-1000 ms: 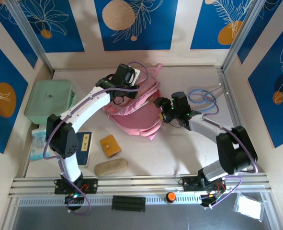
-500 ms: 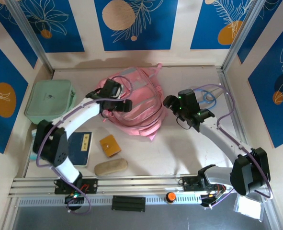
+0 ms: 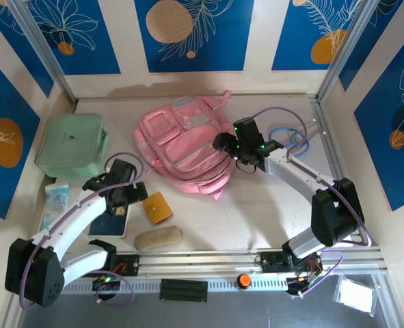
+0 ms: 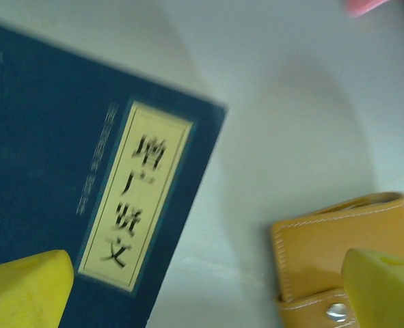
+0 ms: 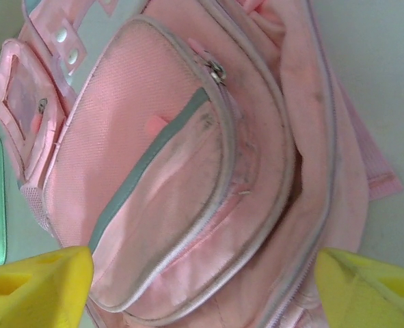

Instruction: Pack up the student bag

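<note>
student bag: student bag (image 3: 184, 143) lies flat at mid-table with its front pockets up. In the right wrist view its zip pockets (image 5: 188, 171) sit directly below the fingers.
bag vs 1 s ago: it was held open under the left arm; now it is spread out and uncovered.
right gripper: right gripper (image 3: 227, 147) (image 5: 202, 287) is at the bag's right edge, jaws wide, nothing between them. It has moved back in toward the bag since half a second ago.
left gripper: left gripper (image 3: 135, 200) (image 4: 208, 287) has jaws spread wide and holds nothing. It has pulled off the bag to the near side.
blue book: blue book (image 3: 113, 212) (image 4: 65, 171) lies under one left fingertip; contact unclear.
orange wallet: orange wallet (image 3: 157, 207) (image 4: 338, 239) lies under the other fingertip, apart from the book.
tan case: tan case (image 3: 158, 238) is just on the base side of the left gripper, beside the wallet.
mint case: mint case (image 3: 72, 143) is well off the left gripper's outer side.
blue cable: blue cable (image 3: 290, 140) is behind the right gripper, away from the bag.
</note>
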{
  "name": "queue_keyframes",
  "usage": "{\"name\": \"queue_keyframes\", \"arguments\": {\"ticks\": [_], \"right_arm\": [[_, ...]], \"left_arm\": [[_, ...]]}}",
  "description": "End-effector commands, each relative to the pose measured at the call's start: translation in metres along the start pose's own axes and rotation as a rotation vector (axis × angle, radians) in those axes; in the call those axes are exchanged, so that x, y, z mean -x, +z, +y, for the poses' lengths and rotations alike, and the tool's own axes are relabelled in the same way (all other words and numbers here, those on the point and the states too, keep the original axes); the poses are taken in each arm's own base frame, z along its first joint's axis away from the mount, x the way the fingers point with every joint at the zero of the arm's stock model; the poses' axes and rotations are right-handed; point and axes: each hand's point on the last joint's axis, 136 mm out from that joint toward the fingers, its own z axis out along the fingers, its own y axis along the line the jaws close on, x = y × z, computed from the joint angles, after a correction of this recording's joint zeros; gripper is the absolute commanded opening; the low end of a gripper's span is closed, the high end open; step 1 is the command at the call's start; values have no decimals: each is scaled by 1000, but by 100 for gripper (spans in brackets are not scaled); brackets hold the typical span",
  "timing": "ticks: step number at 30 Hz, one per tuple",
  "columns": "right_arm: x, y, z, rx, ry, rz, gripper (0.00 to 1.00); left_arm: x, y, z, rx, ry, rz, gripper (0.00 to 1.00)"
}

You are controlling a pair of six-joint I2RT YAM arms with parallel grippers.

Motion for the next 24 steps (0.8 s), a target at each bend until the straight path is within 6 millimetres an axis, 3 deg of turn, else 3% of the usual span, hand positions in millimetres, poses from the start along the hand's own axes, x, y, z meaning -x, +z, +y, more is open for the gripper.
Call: {"name": "queue_keyframes", "arguments": {"ticks": [1, 10, 17, 24], "right_arm": [[2, -3, 19, 43, -29, 10, 84], [0, -7, 18, 28, -38, 2, 84], [-3, -6, 21, 40, -45, 13, 84], [-19, 1, 45, 107, -131, 87, 82]], "left_arm": [[-14, 15, -2, -49, -117, 55, 100], [-10, 46, -34, -194, -208, 124, 100], [23, 57, -77, -365, -289, 126, 100], [63, 56, -121, -522, -308, 136, 100]]}}
